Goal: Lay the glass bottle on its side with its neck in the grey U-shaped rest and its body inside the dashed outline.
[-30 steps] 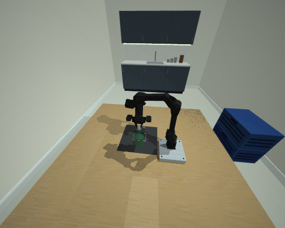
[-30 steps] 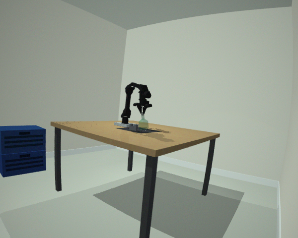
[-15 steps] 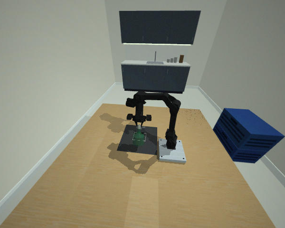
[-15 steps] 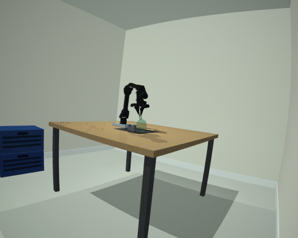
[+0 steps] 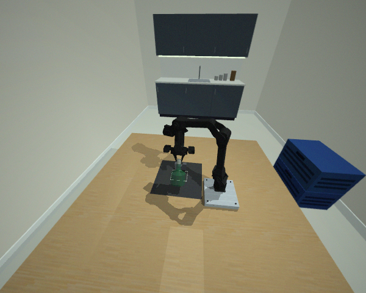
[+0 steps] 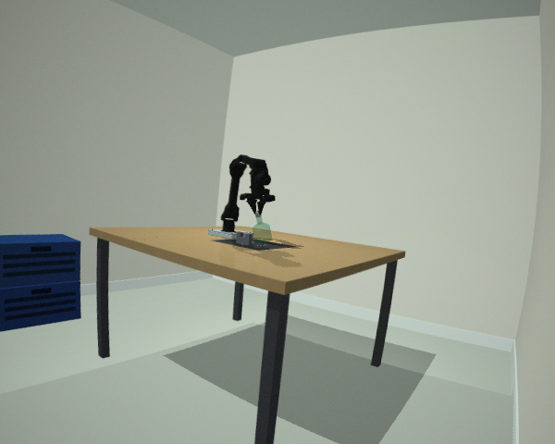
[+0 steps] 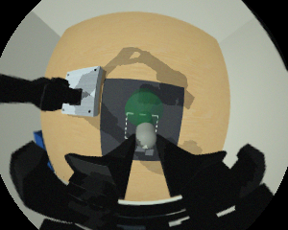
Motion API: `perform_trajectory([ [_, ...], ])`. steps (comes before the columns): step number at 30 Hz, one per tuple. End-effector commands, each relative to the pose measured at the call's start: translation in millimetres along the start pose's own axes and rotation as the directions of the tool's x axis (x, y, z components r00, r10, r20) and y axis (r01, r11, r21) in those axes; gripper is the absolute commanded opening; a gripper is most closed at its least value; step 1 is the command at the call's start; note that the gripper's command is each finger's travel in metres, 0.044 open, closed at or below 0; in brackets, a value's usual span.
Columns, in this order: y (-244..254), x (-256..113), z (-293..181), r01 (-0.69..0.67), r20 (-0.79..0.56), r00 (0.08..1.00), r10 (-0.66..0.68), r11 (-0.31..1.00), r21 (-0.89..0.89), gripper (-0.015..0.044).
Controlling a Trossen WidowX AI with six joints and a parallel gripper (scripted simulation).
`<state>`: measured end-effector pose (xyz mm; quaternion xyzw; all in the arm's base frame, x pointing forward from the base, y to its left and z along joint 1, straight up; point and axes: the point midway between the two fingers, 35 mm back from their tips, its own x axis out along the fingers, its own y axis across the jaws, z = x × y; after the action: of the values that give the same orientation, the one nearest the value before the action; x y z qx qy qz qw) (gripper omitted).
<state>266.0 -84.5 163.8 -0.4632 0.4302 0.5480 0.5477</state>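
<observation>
Firstly, top view: one bottle [image 5: 178, 179] [image 6: 262, 232] [image 7: 144, 103], green translucent glass, round-bodied, with a pale top; the end effector [image 5: 179, 160] [image 6: 258, 214] [image 7: 146, 137], matt black with tapered fingers, is clamped on its neck. The body shows over a dark, flat, four-sided mat [image 5: 194, 190] [image 7: 170, 98], across a white dashed outline [image 5: 179, 180] [image 7: 156, 126]. To the right, one brushed pale-metal base plate [image 5: 208, 204] [image 6: 215, 232] [image 7: 72, 109], square, dark fixings at its corners, bearing a jointed black arm [image 5: 221, 154] [image 6: 233, 191] [image 7: 19, 89]. Worktop [image 5: 113, 246] [image 6: 172, 248] [image 7: 134, 29]: light wood, fine-grained, crossed by shadows. Right of it, a glossy blue slotted unit [image 5: 321, 157] [image 6: 33, 263]. Far end of room: slate-blue cabinets [image 5: 202, 34], white counter [image 5: 174, 80], plain pale walls.

Exterior view: bottle tilted, neck leaning left, not laid on its side; whether its base touches the mat cannot be told. Grey blocky rest [image 6: 243, 238], nearer than the bottle. Worktop on dark square-section legs [image 6: 103, 296]; pale smooth floor.

Wrist view: pale rounded bottle top between the fingertips, green body beyond, overlapping the outline's far edge.
</observation>
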Motion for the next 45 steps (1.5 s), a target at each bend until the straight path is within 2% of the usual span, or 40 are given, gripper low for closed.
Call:
perform_trajectory([
  [1,0,0,-9,-0.002,-0.007,1.000,0.002,1.000,0.002,0.0113],
  [45,3,8,-62,0.016,0.034,0.999,-0.016,1.000,-0.004,0.0113],
])
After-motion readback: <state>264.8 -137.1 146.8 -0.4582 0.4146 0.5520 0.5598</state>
